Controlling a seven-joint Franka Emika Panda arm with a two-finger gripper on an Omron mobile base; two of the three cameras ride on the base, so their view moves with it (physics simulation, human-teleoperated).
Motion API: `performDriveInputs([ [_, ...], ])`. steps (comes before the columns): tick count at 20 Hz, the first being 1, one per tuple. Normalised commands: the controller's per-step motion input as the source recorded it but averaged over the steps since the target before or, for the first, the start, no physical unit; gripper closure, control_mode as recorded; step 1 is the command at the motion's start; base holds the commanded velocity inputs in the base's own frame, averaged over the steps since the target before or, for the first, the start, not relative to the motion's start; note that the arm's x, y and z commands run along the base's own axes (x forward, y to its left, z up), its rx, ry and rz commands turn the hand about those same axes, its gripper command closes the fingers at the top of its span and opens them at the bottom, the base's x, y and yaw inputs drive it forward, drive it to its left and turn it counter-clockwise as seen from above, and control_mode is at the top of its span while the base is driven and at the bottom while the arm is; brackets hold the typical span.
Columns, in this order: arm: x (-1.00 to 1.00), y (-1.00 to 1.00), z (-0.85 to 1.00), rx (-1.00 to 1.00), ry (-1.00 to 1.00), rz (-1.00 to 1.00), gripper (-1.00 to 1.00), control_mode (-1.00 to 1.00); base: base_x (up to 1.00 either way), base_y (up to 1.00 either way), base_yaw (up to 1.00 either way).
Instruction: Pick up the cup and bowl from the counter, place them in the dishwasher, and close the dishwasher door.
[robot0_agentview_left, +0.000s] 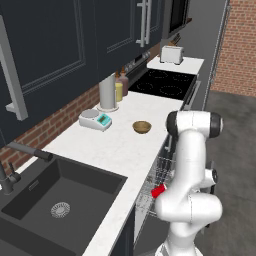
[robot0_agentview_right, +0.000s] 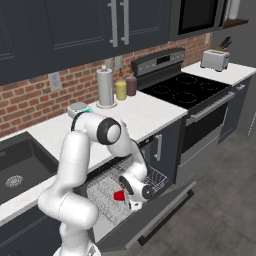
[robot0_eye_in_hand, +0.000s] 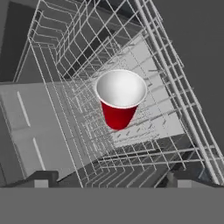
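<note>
The red cup (robot0_eye_in_hand: 119, 99) is inside the pale wire rack (robot0_eye_in_hand: 65, 113) of the dishwasher, its pale mouth facing the hand camera. My gripper (robot0_eye_in_hand: 113, 180) is open just above it, fingertips (robot0_eye_in_hand: 41, 179) spread wide and clear of the cup. From the base, the cup (robot0_agentview_right: 119, 195) shows beside my hand, over the rack (robot0_agentview_right: 102, 192), and again as a red spot (robot0_agentview_left: 158, 191) behind my arm. The dishwasher door (robot0_agentview_right: 160, 215) hangs open and lowered. The tan bowl (robot0_agentview_left: 142, 126) sits on the white counter (robot0_agentview_left: 115, 150), near its front edge.
A white-teal scale (robot0_agentview_left: 95, 119), a tall grey cylinder (robot0_agentview_left: 107, 92) and bottles (robot0_agentview_left: 120, 87) stand by the brick wall. The dark sink (robot0_agentview_left: 60, 200) is to the left. The black stovetop (robot0_agentview_right: 182, 90) and a toaster (robot0_agentview_right: 215, 60) lie to the right.
</note>
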Motion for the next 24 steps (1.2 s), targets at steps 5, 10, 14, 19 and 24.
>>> performDriveInputs([
  [5, -0.04, -0.01, 1.00, 0.10, -0.10, 0.00, -1.00, -1.00, 0.00, 0.00, 0.00],
  [10, 0.00, -0.12, 1.00, 0.11, -0.02, 0.00, -1.00, -1.00, 0.00, 0.00, 0.00],
  [14, 0.00, -0.33, 1.00, 0.12, 0.00, 0.00, -1.00, -1.00, 0.00, 0.00, 0.00],
  [19, 0.00, -0.33, 1.00, 0.11, 0.05, 0.00, -1.00, -1.00, 0.00, 0.00, 0.00],
  [24, 0.06, -0.07, 1.00, 0.09, 0.07, 0.05, -1.00, -1.00, 0.00, 0.00, 0.00],
])
